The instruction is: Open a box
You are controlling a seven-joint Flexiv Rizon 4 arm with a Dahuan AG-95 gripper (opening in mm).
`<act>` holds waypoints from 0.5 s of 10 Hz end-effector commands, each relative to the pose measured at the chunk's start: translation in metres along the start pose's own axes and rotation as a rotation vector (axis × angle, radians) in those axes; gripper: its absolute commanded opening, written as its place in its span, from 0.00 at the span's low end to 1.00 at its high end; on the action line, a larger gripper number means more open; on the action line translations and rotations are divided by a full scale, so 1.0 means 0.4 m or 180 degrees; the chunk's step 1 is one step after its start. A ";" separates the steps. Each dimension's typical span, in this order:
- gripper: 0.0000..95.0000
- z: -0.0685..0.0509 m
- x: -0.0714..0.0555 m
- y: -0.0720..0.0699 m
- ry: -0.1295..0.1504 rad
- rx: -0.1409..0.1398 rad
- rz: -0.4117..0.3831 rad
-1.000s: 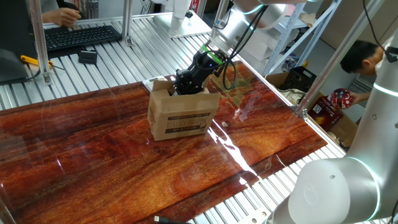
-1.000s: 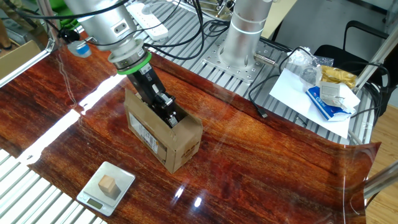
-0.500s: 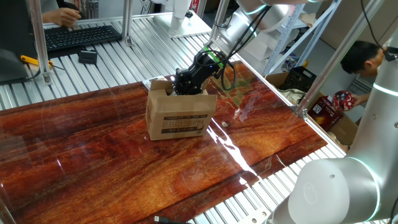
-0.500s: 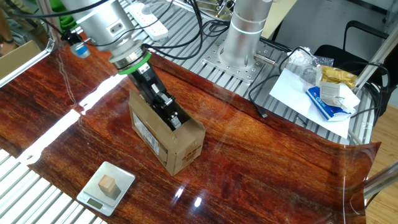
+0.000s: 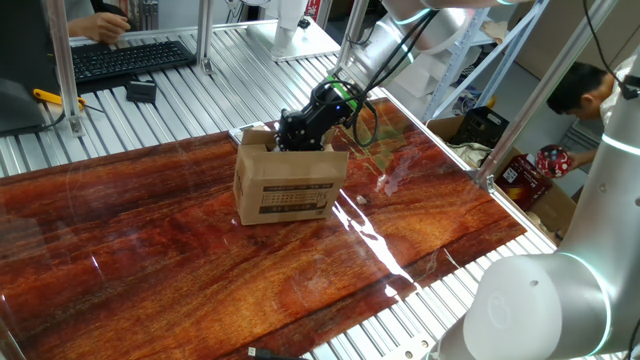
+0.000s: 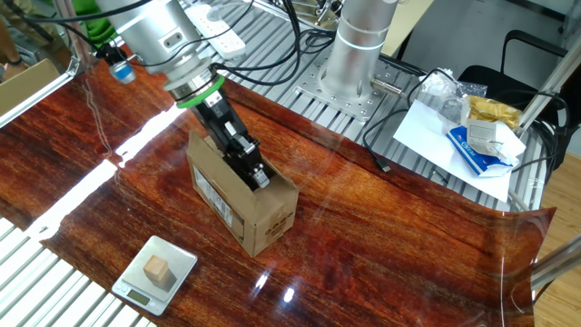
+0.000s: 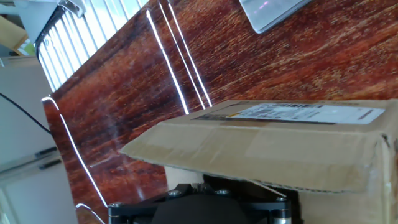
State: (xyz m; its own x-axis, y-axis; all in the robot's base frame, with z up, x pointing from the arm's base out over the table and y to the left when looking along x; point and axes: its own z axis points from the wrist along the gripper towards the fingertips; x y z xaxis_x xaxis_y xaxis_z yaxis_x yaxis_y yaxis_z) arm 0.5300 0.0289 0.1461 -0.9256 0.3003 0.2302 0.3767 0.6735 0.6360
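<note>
The box [image 5: 288, 187] is a small brown carton standing on the red-brown wooden table [image 5: 200, 270], its black text block facing the one fixed view. In the other fixed view the box [image 6: 238, 200] shows a label on its long side and a logo on its end. My gripper [image 5: 291, 137] comes down at a slant from the back, shut, with its black fingertips pressed into the box's top by the flaps. From the other side the gripper [image 6: 259, 178] sits at the top opening near the end wall. The hand view shows a raised top flap [image 7: 261, 149] just above the gripper [image 7: 200, 185].
A small silver scale [image 6: 156, 271] carrying a wooden cube sits near the table's front edge. Papers and a blue pack [image 6: 481, 138] lie on the metal bench at right. The robot base [image 6: 356, 54] stands behind the table. A keyboard [image 5: 130, 55] and a person [image 5: 585, 95] are off the table.
The box has slid a little along the table under the gripper's push, and the gripper has shifted slightly with it. The jaws stay shut.
</note>
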 end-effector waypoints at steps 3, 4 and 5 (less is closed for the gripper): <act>0.00 0.000 0.007 0.010 -0.0044 -0.0006 0.0032; 0.00 0.000 0.006 0.010 -0.0070 0.0104 -0.0037; 0.00 -0.001 0.005 0.009 -0.0127 0.0270 -0.0162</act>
State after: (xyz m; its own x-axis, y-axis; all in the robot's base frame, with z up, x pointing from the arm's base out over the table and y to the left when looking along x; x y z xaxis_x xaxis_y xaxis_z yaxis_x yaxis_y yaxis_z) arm 0.5314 0.0321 0.1492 -0.9224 0.3168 0.2207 0.3829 0.6769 0.6287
